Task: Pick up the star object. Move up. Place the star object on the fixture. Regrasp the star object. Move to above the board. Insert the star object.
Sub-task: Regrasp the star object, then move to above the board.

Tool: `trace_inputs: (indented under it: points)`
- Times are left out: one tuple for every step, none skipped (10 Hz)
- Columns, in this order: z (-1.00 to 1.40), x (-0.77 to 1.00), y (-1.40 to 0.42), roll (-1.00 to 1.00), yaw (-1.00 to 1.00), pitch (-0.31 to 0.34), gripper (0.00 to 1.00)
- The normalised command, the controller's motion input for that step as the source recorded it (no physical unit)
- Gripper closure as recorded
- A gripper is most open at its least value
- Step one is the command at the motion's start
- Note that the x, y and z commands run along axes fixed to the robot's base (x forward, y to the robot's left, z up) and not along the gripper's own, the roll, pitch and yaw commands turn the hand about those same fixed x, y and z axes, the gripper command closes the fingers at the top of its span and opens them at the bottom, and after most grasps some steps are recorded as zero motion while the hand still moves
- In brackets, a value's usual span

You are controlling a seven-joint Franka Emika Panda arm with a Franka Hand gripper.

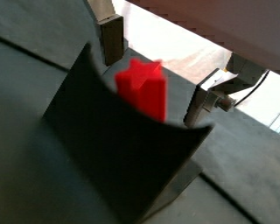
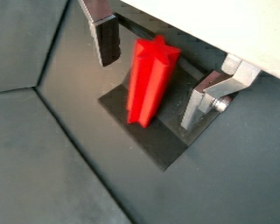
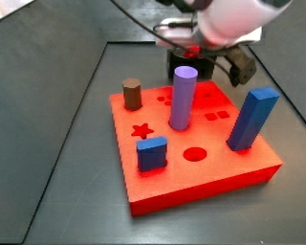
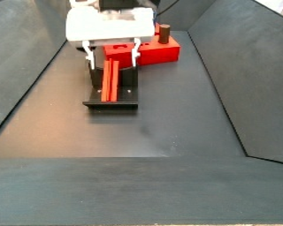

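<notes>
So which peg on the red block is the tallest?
The purple cylinder, standing upright near the middle of the board. It rises above the tall blue peg, the short blue one and the brown stub. The gripper is behind it.

Slim red star object leaning on the dark fixture, gripper open around it, red board behind

From a side view, a tall purple cylinder stands upright near the middle of the peg layout, in front of my end effector. A short brown cylinder stands to its left, well apart. A tall blue block rises on the right, and a small blue block sits near the front edge. All around lies the dark grey floor, with sloping walls.
</notes>
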Motion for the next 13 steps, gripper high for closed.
trace_inputs:
  points:
    - [-0.35,0.07,0.00,0.05,0.00,-0.001,0.00]
    - [-0.23,0.06,0.00,0.05,0.01,0.013,0.00]
    - [-0.18,0.02,-0.02,0.05,0.02,0.015,0.00]
    - [-0.18,0.02,-0.02,0.05,0.02,0.015,0.00]
    - [-0.18,0.02,-0.02,0.05,0.02,0.015,0.00]
    - [-0.18,0.02,-0.02,0.05,0.02,0.015,0.00]
    - [0.00,0.00,0.00,0.00,0.00,0.000,1.00]
    - [1.00,-0.12,-0.05,0.17,0.18,0.168,1.00]
    - [1.00,-0.12,-0.05,0.14,0.18,0.154,1.00]
    - [1.00,-0.12,-0.05,0.10,0.18,0.124,1.00]
    - [1.00,-0.11,-0.04,0.03,0.18,0.068,1.00]
    - [1.00,-0.11,-0.04,-0.01,0.18,0.028,1.00]
    - [1.00,-0.11,-0.04,-0.02,0.16,-0.028,1.00]
